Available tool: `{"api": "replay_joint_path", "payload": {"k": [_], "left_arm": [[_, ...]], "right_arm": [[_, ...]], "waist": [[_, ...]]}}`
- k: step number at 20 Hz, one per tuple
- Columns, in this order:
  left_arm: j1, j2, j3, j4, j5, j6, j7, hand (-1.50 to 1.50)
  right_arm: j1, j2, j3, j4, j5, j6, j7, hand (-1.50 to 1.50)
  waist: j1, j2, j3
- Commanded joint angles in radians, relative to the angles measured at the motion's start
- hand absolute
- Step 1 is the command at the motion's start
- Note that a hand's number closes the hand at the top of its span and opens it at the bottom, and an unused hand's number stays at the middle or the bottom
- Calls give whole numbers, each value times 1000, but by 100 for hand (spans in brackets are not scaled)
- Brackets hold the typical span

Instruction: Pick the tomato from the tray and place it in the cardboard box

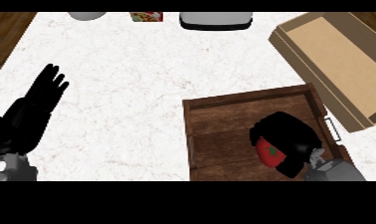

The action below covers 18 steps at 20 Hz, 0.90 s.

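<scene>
Table (132, 93): white marbled top, carrying everything here.
Cardboard box (332, 51): open, lying at an angle at the far right, just beside the tray's far corner.
Tray (220, 123): dark wood, near right, a metal handle on its right side.
Left hand (37, 106): at the left edge, fingers straight and together, pointing up — holding nothing, resting.
Right hand (290, 136): over the tray, fingers curled round the tomato.
Tomato (269, 152): red with a green stem spot, within the tray — wrapped by the right hand.
Far edge: a grey round object (88, 15), a small red packet (147, 16), a white and black appliance (217, 20).
</scene>
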Motion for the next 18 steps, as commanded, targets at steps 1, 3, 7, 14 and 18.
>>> {"api": "replay_joint_path", "payload": {"k": [1, 3, 7, 14, 18], "left_arm": [[87, -13, 8, -52, 11, -25, -18, 0], [-35, -4, 9, 54, -11, -9, -15, 0], [8, -32, 3, 4, -17, 0, -18, 0], [-22, -20, -11, -19, -30, 8, 15, 0], [-37, -30, -27, -18, -28, 7, 24, 0]], "right_arm": [[28, -19, -9, -118, -7, 40, -22, 150], [41, 13, -1, -71, 15, 5, -33, 150], [45, 3, -13, 36, 54, -116, -114, 150], [-191, 216, -305, 274, 36, -74, 300, 150], [-368, 251, -403, 431, 91, -190, 465, 150]], "waist": [[0, -1, 2], [-4, 1, 2], [-2, 1, 2], [30, 17, 3], [44, 16, 3]]}}
